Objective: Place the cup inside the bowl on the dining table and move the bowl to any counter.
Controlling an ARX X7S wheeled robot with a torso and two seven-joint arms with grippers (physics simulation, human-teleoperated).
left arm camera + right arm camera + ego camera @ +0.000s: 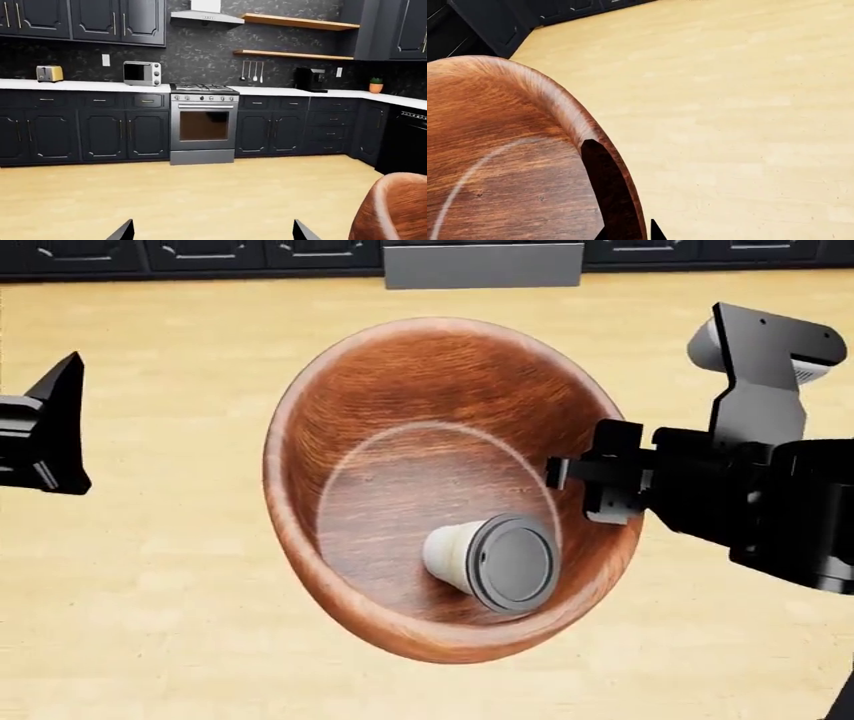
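Fingers of the right gripper (597,485) pinch the rim of the bowl (387,440), the cup (467,552) lying inside it, while the left gripper (212,231), fingers wide, faces the worktop (87,85) ahead.

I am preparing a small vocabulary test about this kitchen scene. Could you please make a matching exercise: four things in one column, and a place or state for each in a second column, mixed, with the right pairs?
Things:
1. cup
2. bowl
3. right gripper
4. toaster

Places or states:
A. clamped on a wooden rim
B. standing on the white counter
C. lying on its side
D. held tilted above the floor

Pairs: 1-C, 2-D, 3-A, 4-B
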